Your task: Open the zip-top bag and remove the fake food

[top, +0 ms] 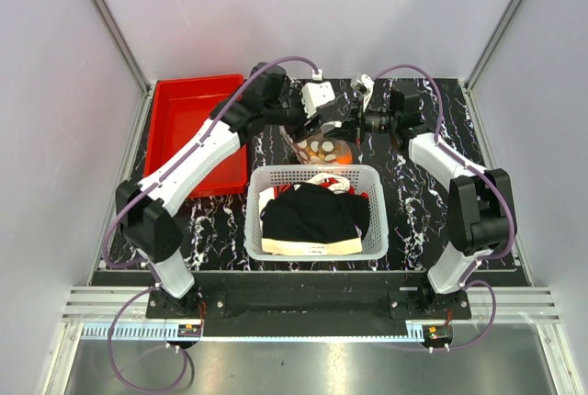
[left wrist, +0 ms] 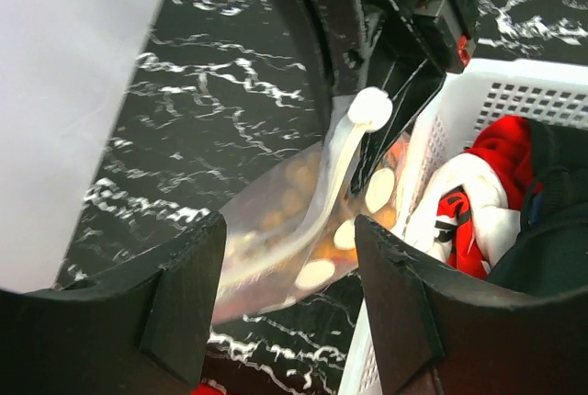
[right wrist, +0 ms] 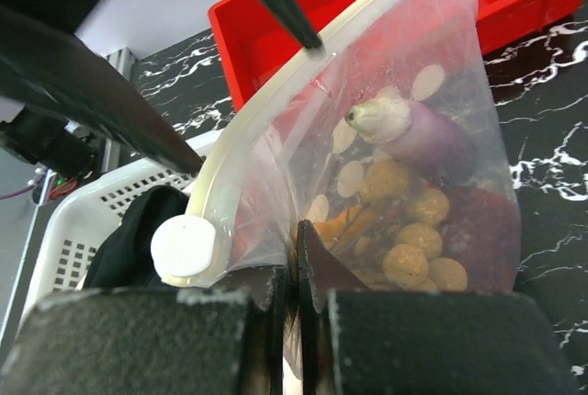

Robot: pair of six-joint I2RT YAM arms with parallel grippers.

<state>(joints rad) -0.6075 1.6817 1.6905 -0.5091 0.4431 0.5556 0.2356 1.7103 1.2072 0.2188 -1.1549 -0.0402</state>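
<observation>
The zip-top bag (right wrist: pixel 404 138) hangs between the two grippers, behind the white basket, and also shows from above (top: pixel 323 149). Its pale zip strip curves down to a white round slider (right wrist: pixel 188 248). Inside is the fake food: tan balls (right wrist: pixel 409 262) and a purple piece (right wrist: pixel 432 133). My right gripper (right wrist: pixel 296 248) is shut on the bag's plastic just beside the slider. My left gripper (left wrist: pixel 285 239) is open, its fingers wide apart on either side of the bag (left wrist: pixel 276 230) without gripping it.
A white mesh basket (top: pixel 312 172) of black, white and red clothes (top: pixel 308 211) stands just in front of the bag. A red bin (top: pixel 188 119) sits at the back left. The table top is black marbled, with walls close on three sides.
</observation>
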